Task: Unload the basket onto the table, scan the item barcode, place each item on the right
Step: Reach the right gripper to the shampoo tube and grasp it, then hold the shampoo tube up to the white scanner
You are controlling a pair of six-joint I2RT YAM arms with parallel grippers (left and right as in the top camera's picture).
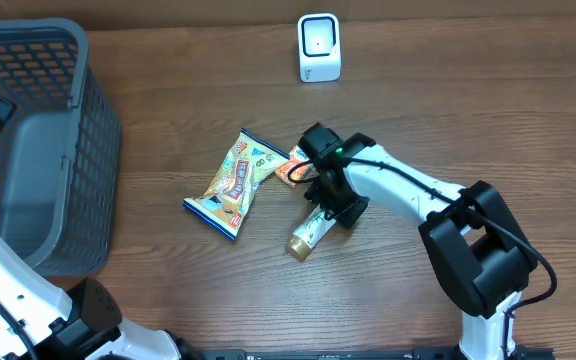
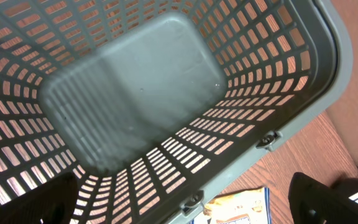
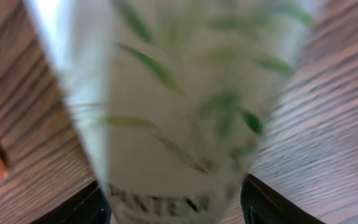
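Two end effectors on show: the left end effector (image 2: pixel 182 199) hangs wide open above the basket (image 1: pixel 68 150) at the left edge of the table (image 1: pixel 468 100). The right end effector (image 1: pixel 330 195) straddles the bottle (image 1: pixel 308 235) lying mid-table, fingers (image 3: pixel 89 208) either side. Gripping or not, I cannot tell.

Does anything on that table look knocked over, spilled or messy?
Nothing is spilled or broken. The bottle lies on its side and the snack bag sits askew mid-table, but both look intact.
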